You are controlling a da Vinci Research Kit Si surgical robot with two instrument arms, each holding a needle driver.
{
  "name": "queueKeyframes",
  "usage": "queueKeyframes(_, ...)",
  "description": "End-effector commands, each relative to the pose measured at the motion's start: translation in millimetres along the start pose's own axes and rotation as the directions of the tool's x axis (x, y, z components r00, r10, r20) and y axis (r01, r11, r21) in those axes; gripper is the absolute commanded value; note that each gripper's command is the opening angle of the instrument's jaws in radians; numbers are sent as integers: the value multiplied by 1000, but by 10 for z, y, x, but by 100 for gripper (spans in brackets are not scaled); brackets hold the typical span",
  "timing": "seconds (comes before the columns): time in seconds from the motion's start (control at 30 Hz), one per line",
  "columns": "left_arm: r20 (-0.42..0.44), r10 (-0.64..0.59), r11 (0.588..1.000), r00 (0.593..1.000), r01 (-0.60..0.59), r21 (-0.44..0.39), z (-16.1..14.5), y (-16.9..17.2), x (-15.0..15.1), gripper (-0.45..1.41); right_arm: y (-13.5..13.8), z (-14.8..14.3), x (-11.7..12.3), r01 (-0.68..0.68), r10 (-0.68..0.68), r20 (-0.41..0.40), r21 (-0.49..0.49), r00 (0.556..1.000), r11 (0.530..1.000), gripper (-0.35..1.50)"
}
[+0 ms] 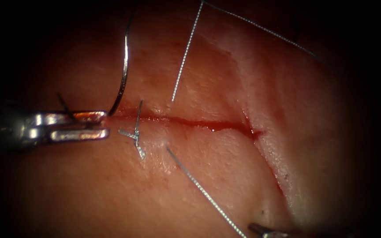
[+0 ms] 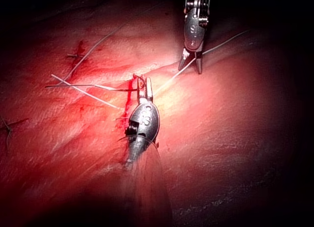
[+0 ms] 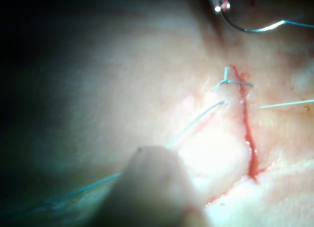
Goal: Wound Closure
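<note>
My left tool [image 1: 107, 124] lies at the left end of the cut [image 1: 199, 124], jaws shut on the curved needle [image 1: 124, 66] close to one end. The needle arcs up free of the tissue [image 1: 225, 185]; it also shows beside the left tool [image 3: 218, 4] as needle [image 3: 245, 29]. Thread [image 1: 184, 53] enters the tissue above the cut and leaves below it as thread [image 1: 203, 191], running to my right tool [image 1: 252, 227]. That right tool [image 2: 190, 70] has its jaws open, the thread [image 2: 169, 80] crossing between them. My left tool [image 2: 145, 87] points at the cut.
A tied stitch [image 1: 136, 134] with short cut ends crosses the cut near its left end, just right of the left tool's tips. Red fluid [image 1: 219, 127] lines the cut. A pale ridge of tissue [image 1: 270, 145] runs down the right side.
</note>
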Motion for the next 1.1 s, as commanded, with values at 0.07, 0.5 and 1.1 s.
queueKeyframes(0.07,-1,0,1000,1000,0,0,6,2,-6,-45,10,18,40,-31,29,-47,-43,998,999,125)
queueKeyframes(0.5,-2,0,1000,1000,0,-1,4,2,-6,-45,40,86,98,1,-5,-49,-90,999,996,120)
queueKeyframes(1.1,-2,0,1000,1000,0,-2,3,2,-7,-45,16,80,68,162,-163,21,37,986,986,-35)
